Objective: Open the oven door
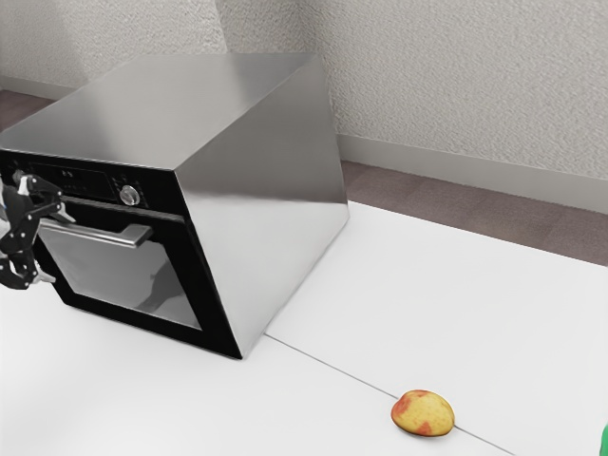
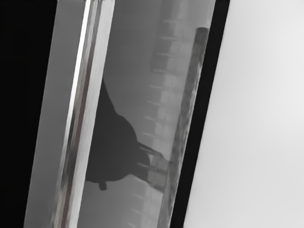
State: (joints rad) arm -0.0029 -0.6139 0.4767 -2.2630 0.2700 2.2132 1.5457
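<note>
Exterior view: find the handle (image 1: 90,234) right beside the gripper (image 1: 51,247), mounted high on the oven door (image 1: 106,274) and stretching past the claw toward the exterior view's right. Runs level along the door's upper part, so crosswise to the spread of the fingers, with one tip up near the handle's height and the other well below. Seems to lie closer to the upper finger than to the lower. Looks shut, door against the oven (image 1: 271,195). As for the claw, stands wide apart, clamped on nothing; can't tell from here about any light touch on the metal. Probably calls for centring on the handle, a small lift perhaps, then closing from above and below before pulling. Might snag the upper fingertip if rushed
</note>
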